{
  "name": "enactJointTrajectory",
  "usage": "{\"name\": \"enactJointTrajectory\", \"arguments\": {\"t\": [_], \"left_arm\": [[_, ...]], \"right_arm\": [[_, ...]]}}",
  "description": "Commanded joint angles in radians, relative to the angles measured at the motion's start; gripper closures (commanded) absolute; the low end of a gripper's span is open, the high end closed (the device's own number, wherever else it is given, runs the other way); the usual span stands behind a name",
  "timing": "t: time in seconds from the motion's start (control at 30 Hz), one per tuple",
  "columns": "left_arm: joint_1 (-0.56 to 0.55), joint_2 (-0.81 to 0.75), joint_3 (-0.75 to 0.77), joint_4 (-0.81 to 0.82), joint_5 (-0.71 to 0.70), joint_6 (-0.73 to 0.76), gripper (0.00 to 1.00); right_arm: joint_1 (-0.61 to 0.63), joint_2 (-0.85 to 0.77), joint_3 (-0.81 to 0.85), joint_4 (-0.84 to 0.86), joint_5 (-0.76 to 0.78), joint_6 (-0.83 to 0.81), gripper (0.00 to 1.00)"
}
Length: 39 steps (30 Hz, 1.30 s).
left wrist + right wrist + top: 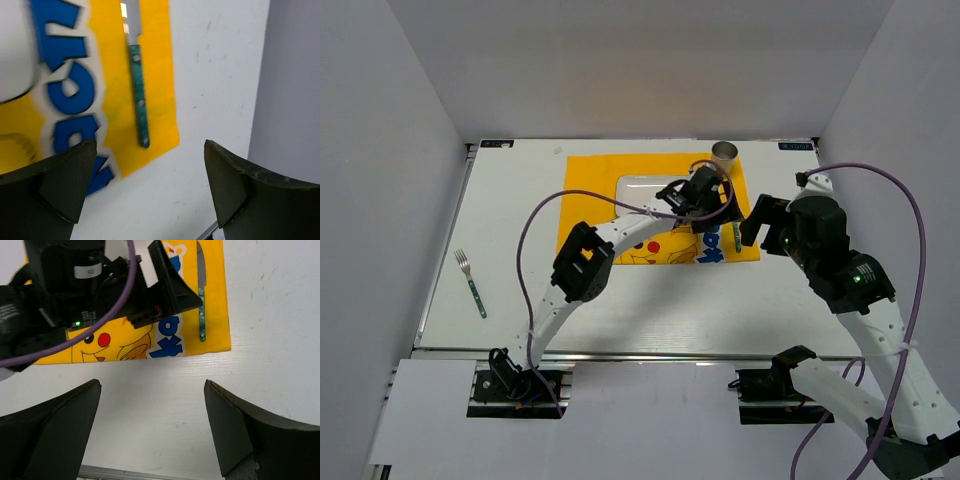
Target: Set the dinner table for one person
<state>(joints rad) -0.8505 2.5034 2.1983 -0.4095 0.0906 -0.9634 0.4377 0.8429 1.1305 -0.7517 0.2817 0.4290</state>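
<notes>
The white dinner table carries a yellow cartoon-printed placemat at its far middle, with a small white plate on it. A knife with a green handle lies along the placemat's right edge; it shows in the left wrist view and the right wrist view. A fork with a green handle lies on the table at the far left. My left gripper hovers open and empty over the placemat's right part, beside the knife. My right gripper is open and empty just right of the placemat.
A metal cup stands at the placemat's far right corner. Grey walls enclose the table on three sides. The left arm fills the top of the right wrist view. The two grippers are close together near the knife.
</notes>
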Motion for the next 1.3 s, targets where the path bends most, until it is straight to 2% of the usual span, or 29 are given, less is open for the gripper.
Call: {"name": "enactJointTrajectory", "arguments": {"t": [0.0, 0.07, 0.1, 0.13, 0.17, 0.23, 0.27, 0.33, 0.43, 0.6, 0.73, 0.97, 1.1, 1.2, 1.27], "left_arm": [[0.042, -0.256, -0.034, -0.248, -0.208, 0.049, 0.02], [0.115, -0.311, -0.105, -0.363, -0.323, 0.031, 0.02], [0.151, -0.374, -0.135, -0.485, -0.412, -0.001, 0.02], [0.194, -0.406, -0.175, -0.547, -0.431, -0.023, 0.02], [0.306, -0.446, -0.301, -0.598, -0.436, -0.032, 0.02], [0.454, -0.611, -0.508, -0.559, -0.353, -0.018, 0.02], [0.614, -0.677, -0.708, -0.492, -0.320, -0.002, 0.02], [0.752, -0.840, -0.843, -0.469, -0.302, 0.058, 0.02], [0.924, -0.969, -0.952, -0.482, -0.345, 0.138, 0.02], [1.175, -0.957, -0.986, -0.540, -0.328, 0.267, 0.02], [1.274, -0.966, -1.015, -0.534, -0.335, 0.342, 0.02], [1.311, -0.936, -1.124, -0.428, -0.321, 0.351, 0.02], [1.323, -0.859, -1.092, -0.411, -0.313, 0.348, 0.03], [1.332, -0.821, -1.077, -0.405, -0.334, 0.350, 0.06], [1.332, -0.785, -1.088, -0.399, -0.327, 0.350, 0.12]], "right_arm": [[-0.005, -0.024, 0.057, 0.064, -0.016, -0.036, 0.11], [-0.005, -0.018, 0.043, 0.092, -0.053, -0.048, 0.11], [-0.005, -0.013, 0.022, 0.104, -0.065, -0.053, 0.11], [-0.005, -0.013, 0.008, 0.118, -0.108, -0.058, 0.11], [-0.007, -0.010, -0.009, 0.145, -0.127, -0.059, 0.11], [-0.004, -0.002, -0.053, 0.175, -0.174, -0.055, 0.11], [-0.004, -0.001, -0.067, 0.190, -0.191, -0.053, 0.11], [-0.007, 0.010, -0.109, 0.239, -0.237, -0.047, 0.11], [-0.001, 0.039, -0.150, 0.299, -0.271, -0.036, 0.11], [-0.001, 0.076, -0.195, 0.399, -0.393, -0.012, 0.11], [-0.001, 0.088, -0.239, 0.449, -0.418, -0.009, 0.11], [-0.002, 0.139, -0.248, 0.508, -0.483, -0.019, 0.11], [-0.002, 0.159, -0.238, 0.525, -0.509, -0.022, 0.11], [-0.001, 0.156, -0.230, 0.522, -0.513, -0.024, 0.11], [-0.001, 0.145, -0.230, 0.520, -0.497, -0.024, 0.11]]}}
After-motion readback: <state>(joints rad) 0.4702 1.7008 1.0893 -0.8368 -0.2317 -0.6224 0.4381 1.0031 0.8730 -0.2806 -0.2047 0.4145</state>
